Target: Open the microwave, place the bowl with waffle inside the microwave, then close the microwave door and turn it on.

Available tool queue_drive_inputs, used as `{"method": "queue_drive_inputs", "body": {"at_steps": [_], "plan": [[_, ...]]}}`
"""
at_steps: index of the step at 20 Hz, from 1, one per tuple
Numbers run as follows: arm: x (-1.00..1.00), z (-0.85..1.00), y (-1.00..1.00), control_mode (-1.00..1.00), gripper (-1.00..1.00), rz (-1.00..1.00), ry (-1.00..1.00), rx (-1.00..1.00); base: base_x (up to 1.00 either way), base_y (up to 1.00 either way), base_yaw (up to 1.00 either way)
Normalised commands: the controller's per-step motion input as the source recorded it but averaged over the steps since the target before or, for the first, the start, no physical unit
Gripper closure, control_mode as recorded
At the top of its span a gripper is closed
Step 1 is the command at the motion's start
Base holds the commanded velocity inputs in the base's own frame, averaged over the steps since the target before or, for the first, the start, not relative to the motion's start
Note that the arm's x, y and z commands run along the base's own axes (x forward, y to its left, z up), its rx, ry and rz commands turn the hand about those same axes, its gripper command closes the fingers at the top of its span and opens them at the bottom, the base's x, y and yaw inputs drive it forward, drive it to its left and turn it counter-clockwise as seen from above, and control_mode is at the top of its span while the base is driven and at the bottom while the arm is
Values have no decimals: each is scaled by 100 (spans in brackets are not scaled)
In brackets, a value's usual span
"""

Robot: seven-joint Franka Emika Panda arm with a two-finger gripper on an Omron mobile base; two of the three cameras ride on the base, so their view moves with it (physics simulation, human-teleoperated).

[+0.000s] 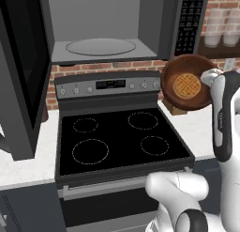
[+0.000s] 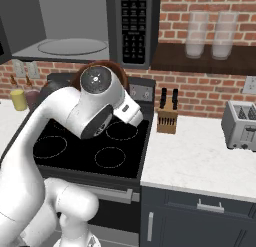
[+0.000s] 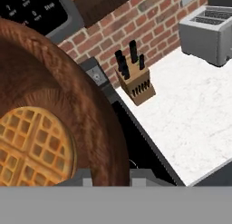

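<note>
Gripping one bowl (image 1: pixel 187 83) by its rim, apparently, the pincer (image 3: pixel 111 175); one waffle (image 1: pixel 187 85) inside.

— Where am I working?
— A home kitchen, I'd say. In front of me I see a stove (image 1: pixel 117 142) with four burner rings, and a microwave (image 1: pixel 112 24) hung above it on a brick wall (image 2: pixel 200 96).
— Anything else?
— To my right, a marble counter (image 2: pixel 200 161) carries a knife block (image 2: pixel 167 118) and a toaster (image 2: pixel 242 125); jars (image 2: pixel 210 36) stand on a dark shelf (image 2: pixel 200 61), with cabinets (image 2: pixel 200 221) below.
</note>
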Motion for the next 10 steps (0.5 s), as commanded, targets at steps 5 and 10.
{"method": "queue_drive_inputs", "body": {"at_steps": [5, 10], "plan": [[7, 79, 85, -100, 100, 0, 11, -8, 0, 0, 0], [11, 47, 100, -100, 100, 0, 4, -4, 0, 0, 0]]}}
